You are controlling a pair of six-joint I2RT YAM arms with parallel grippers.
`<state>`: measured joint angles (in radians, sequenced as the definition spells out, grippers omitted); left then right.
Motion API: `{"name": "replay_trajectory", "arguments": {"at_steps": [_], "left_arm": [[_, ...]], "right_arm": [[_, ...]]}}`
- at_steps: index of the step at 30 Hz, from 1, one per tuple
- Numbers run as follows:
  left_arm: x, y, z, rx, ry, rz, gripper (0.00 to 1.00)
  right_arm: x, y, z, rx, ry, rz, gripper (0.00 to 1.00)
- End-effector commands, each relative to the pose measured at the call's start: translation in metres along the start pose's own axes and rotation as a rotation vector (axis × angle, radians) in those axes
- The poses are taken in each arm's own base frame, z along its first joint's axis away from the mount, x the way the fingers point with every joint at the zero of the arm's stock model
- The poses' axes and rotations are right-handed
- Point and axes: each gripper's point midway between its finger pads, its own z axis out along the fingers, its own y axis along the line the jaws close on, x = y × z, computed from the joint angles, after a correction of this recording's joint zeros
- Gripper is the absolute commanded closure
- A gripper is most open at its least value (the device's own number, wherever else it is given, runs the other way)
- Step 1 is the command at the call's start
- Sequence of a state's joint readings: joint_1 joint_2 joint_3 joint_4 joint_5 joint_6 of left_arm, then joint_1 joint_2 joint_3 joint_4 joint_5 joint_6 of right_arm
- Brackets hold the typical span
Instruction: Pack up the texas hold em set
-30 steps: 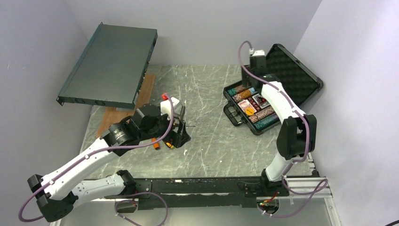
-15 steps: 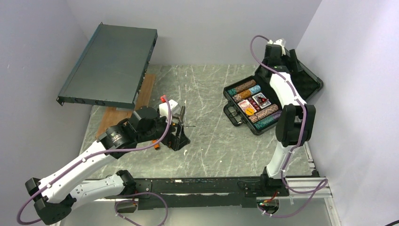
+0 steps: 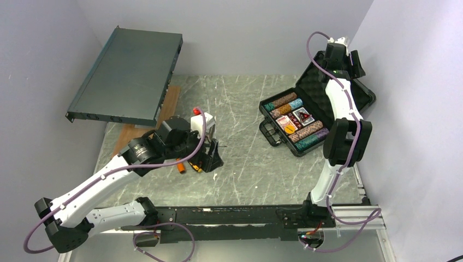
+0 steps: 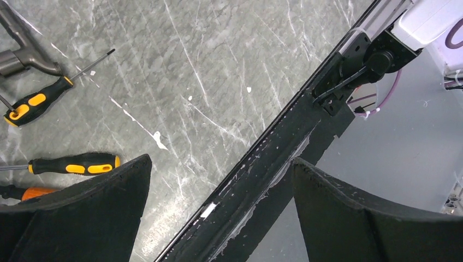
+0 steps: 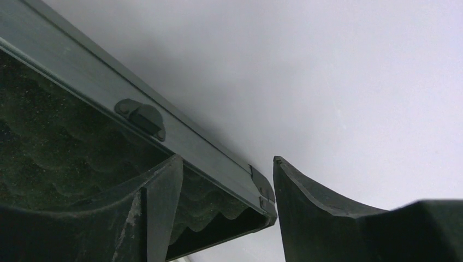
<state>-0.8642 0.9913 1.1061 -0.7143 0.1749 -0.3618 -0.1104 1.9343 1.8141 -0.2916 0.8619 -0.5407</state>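
Observation:
The black case [image 3: 266,110] lies open at the right of the table, its tray filled with striped chips [image 3: 307,136] and card decks [image 3: 302,117], its handle [image 3: 268,132] towards the middle. The foam-lined lid [image 3: 314,87] stands tilted up behind the tray. My right gripper [image 3: 341,52] is open at the lid's far top edge. In the right wrist view the right gripper [image 5: 226,159] straddles the lid's rim [image 5: 164,125] at its corner, with one finger on the foam [image 5: 54,153] side and one outside. My left gripper [image 3: 210,158] is open and empty, well above the table.
A large dark-grey rack unit [image 3: 128,76] leans at the back left above a wooden board [image 3: 142,131]. Orange-handled screwdrivers [image 4: 76,164] lie by my left gripper [image 4: 221,160]. The black rail [image 4: 273,164] runs along the near edge. The right wall stands close behind the lid.
My right gripper has moved from over the tray, back and right, to the lid's far edge, and the lid stands as before. The left arm shifted slightly.

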Motion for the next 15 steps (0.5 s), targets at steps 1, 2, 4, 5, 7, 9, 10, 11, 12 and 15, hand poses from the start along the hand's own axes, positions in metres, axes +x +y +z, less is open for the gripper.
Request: {"name": "replay_trajectory", "arguments": {"at_steps": [1, 2, 4, 5, 7, 9, 10, 11, 12, 15], "left_arm": [[-0.016, -0.011, -0.008, 0.031, -0.029, 0.004, 0.01], [-0.017, -0.011, -0.008, 0.032, -0.031, 0.001, 0.01], [-0.019, -0.012, -0.006, 0.036, -0.033, -0.004, 0.01], [-0.019, -0.012, -0.005, 0.039, -0.033, -0.006, 0.01], [-0.020, -0.014, -0.004, 0.044, -0.030, -0.006, 0.01], [-0.020, -0.014, -0.002, 0.045, -0.021, -0.003, 0.01], [-0.021, -0.014, -0.002, 0.044, -0.018, -0.001, 0.01], [-0.022, -0.014, -0.002, 0.042, -0.016, 0.001, 0.00], [-0.024, -0.014, -0.003, 0.041, -0.019, 0.005, 0.01], [-0.026, -0.015, -0.003, 0.042, -0.023, 0.003, 0.01]], "right_arm": [[-0.004, 0.002, 0.008, -0.037, -0.012, 0.018, 0.37], [-0.002, 0.004, 0.008, -0.047, -0.006, 0.010, 0.38], [0.002, 0.008, 0.006, -0.070, 0.002, 0.008, 0.40], [0.005, 0.008, 0.005, -0.073, 0.006, 0.008, 0.39], [0.007, 0.006, 0.001, -0.076, -0.008, 0.026, 0.39], [0.011, 0.005, 0.002, -0.068, -0.014, 0.019, 0.37], [0.011, 0.003, 0.004, -0.058, -0.010, 0.013, 0.37], [0.012, 0.001, 0.007, -0.050, -0.002, 0.010, 0.37], [0.014, -0.002, 0.010, -0.044, 0.006, 0.008, 0.37], [0.014, -0.003, 0.017, -0.052, -0.001, 0.015, 0.40]]}}
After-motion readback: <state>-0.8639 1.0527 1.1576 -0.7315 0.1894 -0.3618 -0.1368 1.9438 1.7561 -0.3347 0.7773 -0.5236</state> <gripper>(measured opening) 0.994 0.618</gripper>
